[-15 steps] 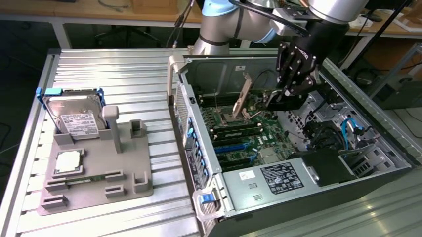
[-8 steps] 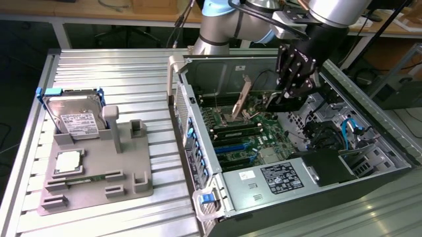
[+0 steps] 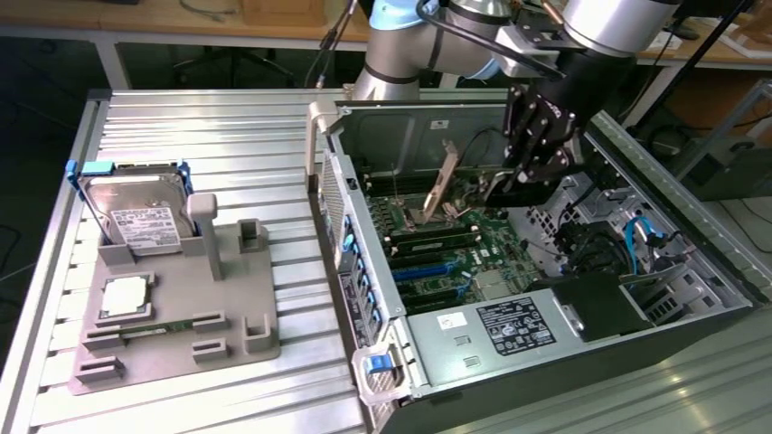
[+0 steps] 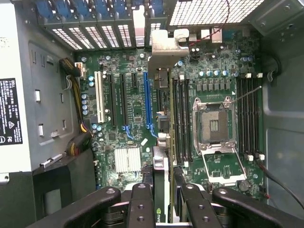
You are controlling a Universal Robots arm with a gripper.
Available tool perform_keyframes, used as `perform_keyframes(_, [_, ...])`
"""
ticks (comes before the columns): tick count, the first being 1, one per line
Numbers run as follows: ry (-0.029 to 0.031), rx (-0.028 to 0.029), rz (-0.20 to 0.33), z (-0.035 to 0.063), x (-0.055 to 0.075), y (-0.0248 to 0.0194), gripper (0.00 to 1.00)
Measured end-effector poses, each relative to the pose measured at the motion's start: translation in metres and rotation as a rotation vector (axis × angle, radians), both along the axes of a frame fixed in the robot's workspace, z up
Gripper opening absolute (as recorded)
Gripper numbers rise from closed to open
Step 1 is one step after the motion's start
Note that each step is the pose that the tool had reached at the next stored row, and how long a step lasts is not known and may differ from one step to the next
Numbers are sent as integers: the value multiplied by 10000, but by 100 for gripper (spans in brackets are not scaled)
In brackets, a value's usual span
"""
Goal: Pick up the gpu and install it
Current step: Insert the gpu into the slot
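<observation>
Now the gpu (image 3: 447, 176) (image 4: 164, 85) is gripped on edge by the pincer (image 3: 501, 194) (image 4: 164, 204) – closed partway onto it – inside the open computer case (image 3: 362, 271), over the motherboard (image 3: 465, 262) (image 4: 135, 114), at the exterior view's right.

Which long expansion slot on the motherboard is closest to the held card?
The blue slot, right beside the gpu's edge; the white slot and black slots lie farther off.

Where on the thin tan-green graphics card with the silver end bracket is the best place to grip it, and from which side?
Probably its long upper edge, from above, clamping the two flat faces: the thin tan-green graphics card stands on edge over the green motherboard. The black gripper grips it so.
</observation>
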State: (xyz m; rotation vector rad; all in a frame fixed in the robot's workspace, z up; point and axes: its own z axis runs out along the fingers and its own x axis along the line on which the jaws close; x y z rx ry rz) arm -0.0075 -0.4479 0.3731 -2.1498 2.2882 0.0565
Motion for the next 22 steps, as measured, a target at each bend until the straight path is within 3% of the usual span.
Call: perform_keyframes(22, [1, 54, 0, -154, 0, -1, 27])
